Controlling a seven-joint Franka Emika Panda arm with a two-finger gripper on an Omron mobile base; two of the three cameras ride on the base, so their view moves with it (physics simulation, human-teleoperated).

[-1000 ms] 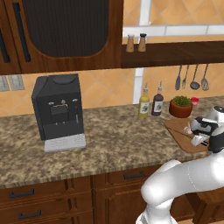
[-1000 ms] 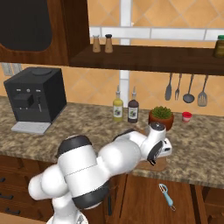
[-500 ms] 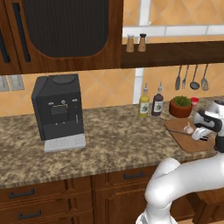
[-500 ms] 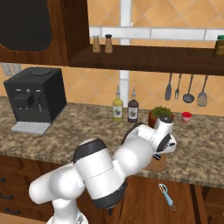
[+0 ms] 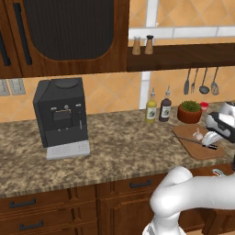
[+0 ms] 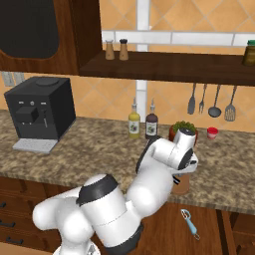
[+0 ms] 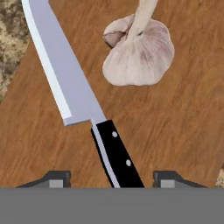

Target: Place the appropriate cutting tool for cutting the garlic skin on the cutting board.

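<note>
Left base view: your knife (image 5: pixel 196 142) lies flat on the cutting board (image 5: pixel 205 152) at the table's right end, garlic (image 5: pixel 198 135) just beyond it, end effector (image 5: pixel 212 137) over the handle end.

Right base view: the arm covers most of the board (image 6: pixel 181 185); a teal-handled utensil (image 6: pixel 189 223) lies below in the open drawer.

Hand view: fingertips (image 7: pixel 56 179) stand apart either side of the black handle, not touching it. Blade (image 7: pixel 59 70) runs up-left, garlic (image 7: pixel 139 52) right of it.
</note>
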